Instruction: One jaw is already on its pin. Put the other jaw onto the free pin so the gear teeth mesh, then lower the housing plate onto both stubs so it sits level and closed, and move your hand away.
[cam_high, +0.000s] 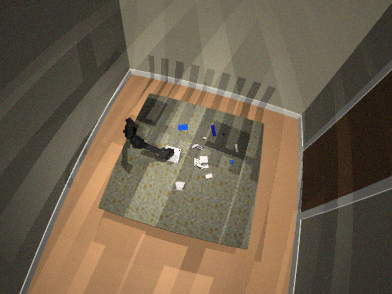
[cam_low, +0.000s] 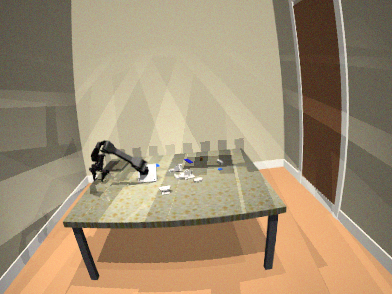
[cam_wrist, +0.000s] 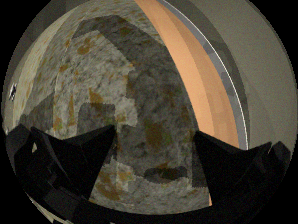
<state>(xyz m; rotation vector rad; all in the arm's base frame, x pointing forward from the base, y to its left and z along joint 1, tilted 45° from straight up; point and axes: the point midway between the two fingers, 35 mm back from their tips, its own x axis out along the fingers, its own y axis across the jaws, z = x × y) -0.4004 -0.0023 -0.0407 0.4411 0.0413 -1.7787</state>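
Note:
My gripper (cam_low: 100, 176) (cam_wrist: 156, 132) is open, with nothing between the fingers. It points down over the left part of the table, well away from the white parts. A white assembly (cam_high: 203, 160) (cam_low: 184, 175) stands near the middle of the table. A curved white piece (cam_high: 197, 146) lies just behind it. A white piece (cam_high: 180, 185) (cam_low: 165, 189) stands in front, and a small flat white piece (cam_high: 209, 176) (cam_low: 198, 179) lies to the right. Which are the jaws and which the housing plate, whether teeth mesh and how level anything sits are too small to tell.
A white sheet (cam_high: 176, 158) (cam_low: 152, 176) lies under the arm's other end. A blue block (cam_high: 183, 127), a dark blue bar (cam_high: 213, 130) (cam_low: 188, 161), a small blue piece (cam_high: 231, 162) (cam_low: 220, 169) and a pale stick (cam_high: 236, 148) lie around. The wrist view shows the table edge and floor.

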